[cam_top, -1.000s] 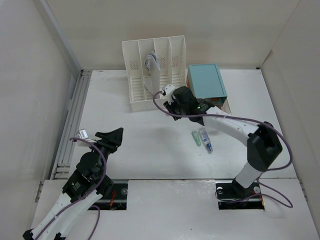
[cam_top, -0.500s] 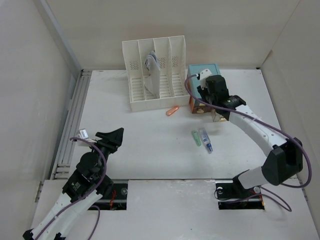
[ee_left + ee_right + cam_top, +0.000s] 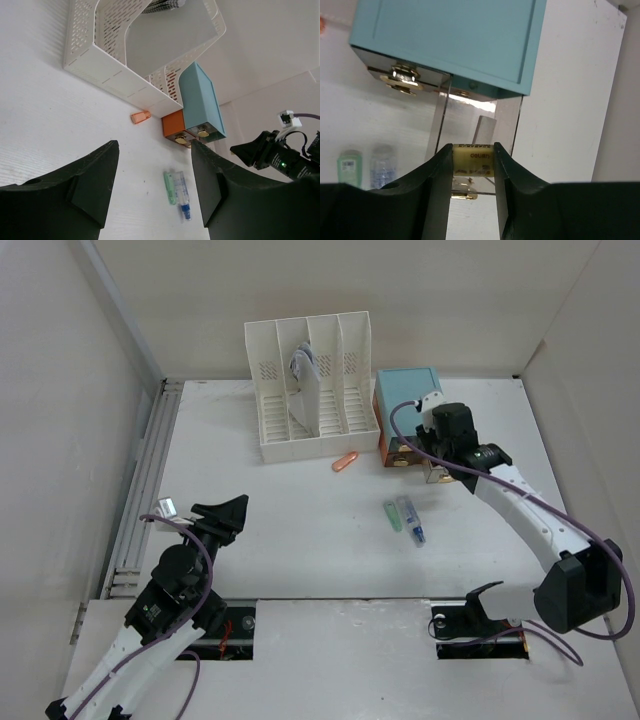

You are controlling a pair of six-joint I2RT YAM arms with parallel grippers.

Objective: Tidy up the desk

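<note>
The white desk (image 3: 280,500) holds a teal-topped drawer box (image 3: 405,400) at the back right. My right gripper (image 3: 430,452) is shut on a small yellowish eraser (image 3: 473,159). It holds the eraser above the box's pulled-out clear drawer (image 3: 470,125), below the teal top (image 3: 450,35). My left gripper (image 3: 228,515) is open and empty above the front left of the desk; in its wrist view the left gripper (image 3: 155,150) frames the desk middle.
A white slotted file rack (image 3: 310,390) stands at the back with an item in one slot. An orange piece (image 3: 345,461) lies in front of it. A green tube (image 3: 393,516) and a clear blue-capped tube (image 3: 410,518) lie mid-desk. Grey rails (image 3: 145,490) run along the left edge.
My right arm has swung right from the front of the file rack to the drawer box. The orange piece it was covering now shows. The left arm has not moved.
</note>
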